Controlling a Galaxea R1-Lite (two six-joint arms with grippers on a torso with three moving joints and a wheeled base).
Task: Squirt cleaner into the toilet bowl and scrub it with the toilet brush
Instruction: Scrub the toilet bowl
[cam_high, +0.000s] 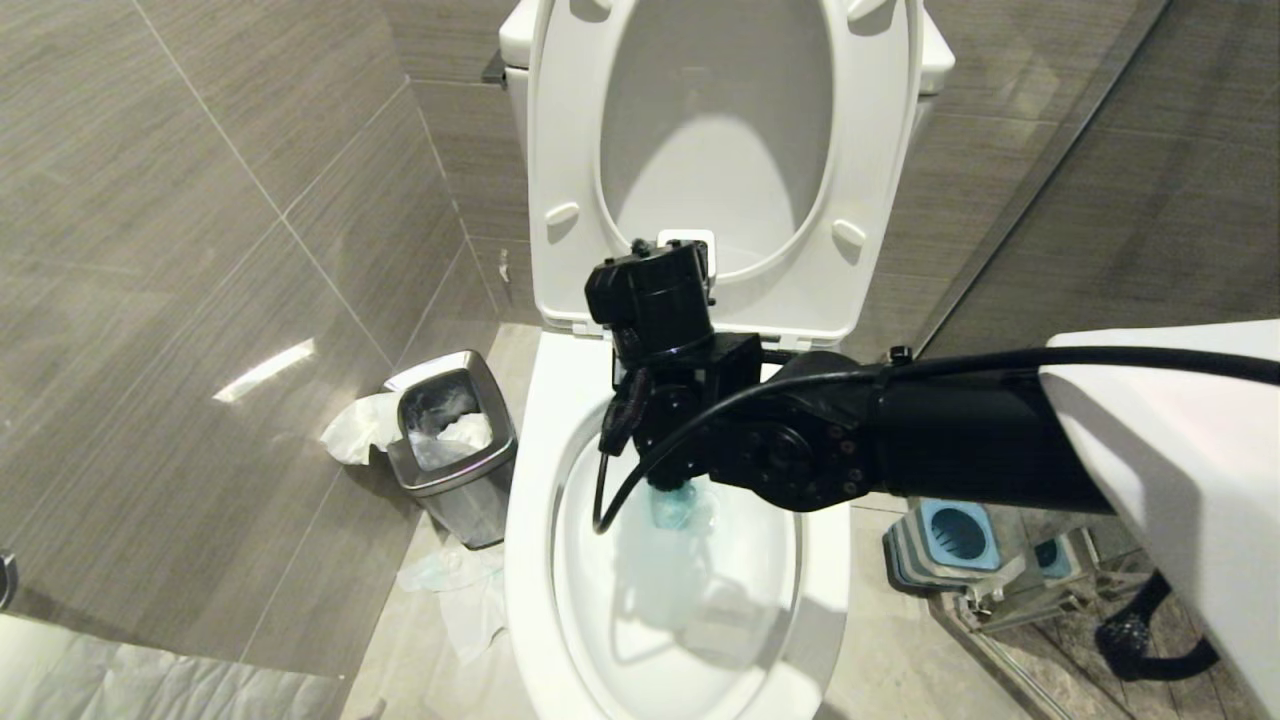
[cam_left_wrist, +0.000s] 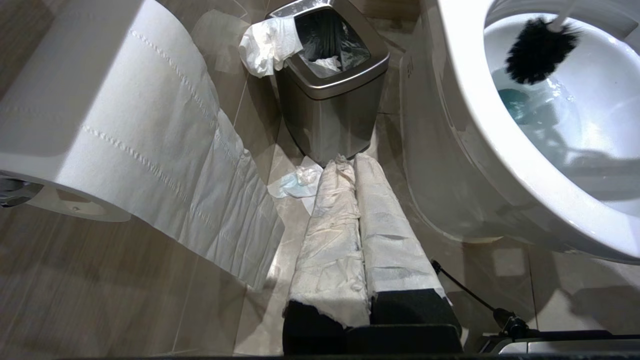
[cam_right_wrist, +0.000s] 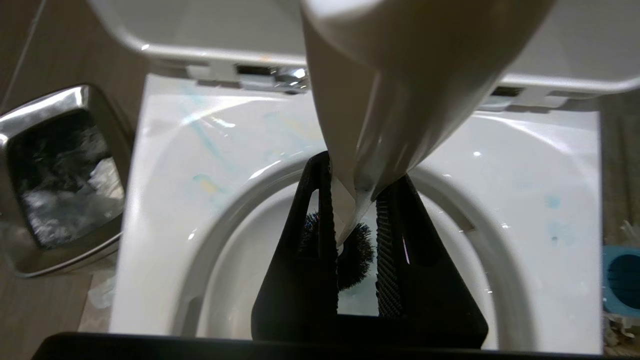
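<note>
Cleaner (cam_left_wrist: 515, 102) already tints the water in the toilet bowl (cam_high: 530, 560); right gripper (cam_right_wrist: 356, 210) clamped on the toilet brush (cam_left_wrist: 537, 47), bristle head inside the bowl above the waterline; I judge scrubbing underway, walls left; left gripper (cam_left_wrist: 357, 200) shut, parked.

Toilet brush (cam_left_wrist: 537, 50) dark head inside white toilet bowl (cam_left_wrist: 465, 150), above blue-tinted cleaner (cam_left_wrist: 515, 102).

head view overhead, wrist views close, sharing toilet bowl (cam_high: 530, 560)
</note>
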